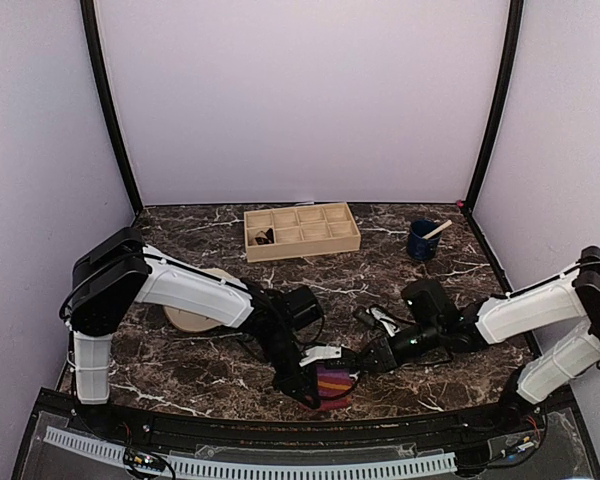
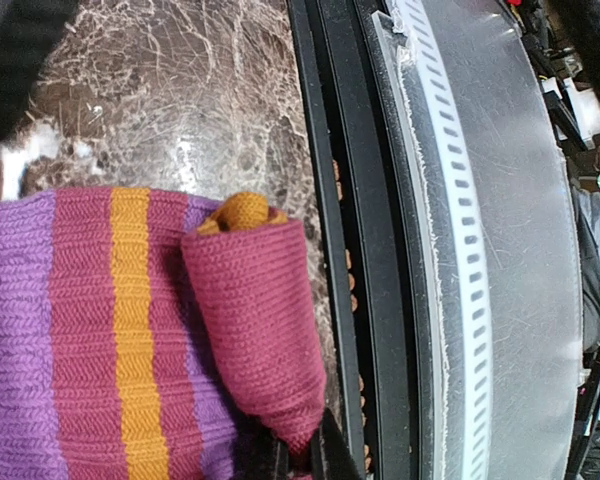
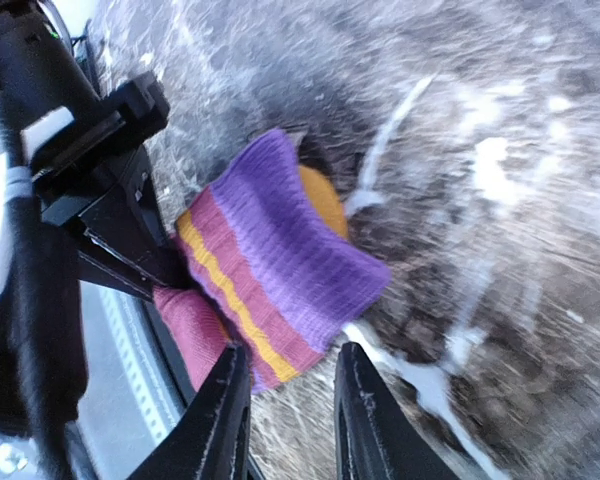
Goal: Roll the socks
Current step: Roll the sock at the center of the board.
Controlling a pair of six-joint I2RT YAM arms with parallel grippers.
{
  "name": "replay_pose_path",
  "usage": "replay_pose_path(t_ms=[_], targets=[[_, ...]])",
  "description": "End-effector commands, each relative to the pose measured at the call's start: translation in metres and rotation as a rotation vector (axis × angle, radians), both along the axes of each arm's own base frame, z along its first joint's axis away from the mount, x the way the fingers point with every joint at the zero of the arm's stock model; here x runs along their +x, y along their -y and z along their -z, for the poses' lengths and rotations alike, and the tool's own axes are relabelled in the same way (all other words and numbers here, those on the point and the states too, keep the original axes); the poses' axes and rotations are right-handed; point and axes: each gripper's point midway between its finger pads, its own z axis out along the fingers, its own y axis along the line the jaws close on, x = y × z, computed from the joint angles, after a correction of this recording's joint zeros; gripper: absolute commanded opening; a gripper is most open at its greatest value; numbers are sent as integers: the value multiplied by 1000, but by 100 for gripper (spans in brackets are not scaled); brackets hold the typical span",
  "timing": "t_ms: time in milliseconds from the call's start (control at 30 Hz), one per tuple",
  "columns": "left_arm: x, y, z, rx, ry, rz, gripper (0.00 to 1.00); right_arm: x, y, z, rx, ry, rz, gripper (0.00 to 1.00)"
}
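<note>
**Striped sock part-rolled at the near edge**

Top view: dark marble table [image 1: 400,275] under lilac walls. Striped sock [image 1: 337,384] at the near edge, wedged between 2 grippers. Left gripper [image 1: 315,388] right on it, right gripper [image 1: 365,362] just beside.

Left wrist view: fingers pressed together, pinching the tip of the rolled end [image 2: 255,320]. Roll axis straight out from the fingertips. Flat striped body off to 1 side, long axis crosswise to them.

Right wrist view: fingers [image 3: 225,400] spread, gripping nothing. Sock just ahead of the tips, 1 corner reaching between them. Long axis slanting across the finger line, purple free end pointing away from the roll. Probably the end to steady next.
</note>
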Motion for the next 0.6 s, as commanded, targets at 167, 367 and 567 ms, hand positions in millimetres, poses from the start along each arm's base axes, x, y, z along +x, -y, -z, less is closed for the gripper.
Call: replay_pose_path(t_ms=[167, 367, 567], targets=[[0, -4, 3, 45, -103, -11, 0, 22, 34, -11, -74, 245, 201, 29], [11, -2, 9, 56, -89, -43, 0, 9, 37, -13, -138, 379, 201, 29], [17, 3, 14, 61, -106, -56, 0, -7, 42, -18, -160, 482, 199, 29]])
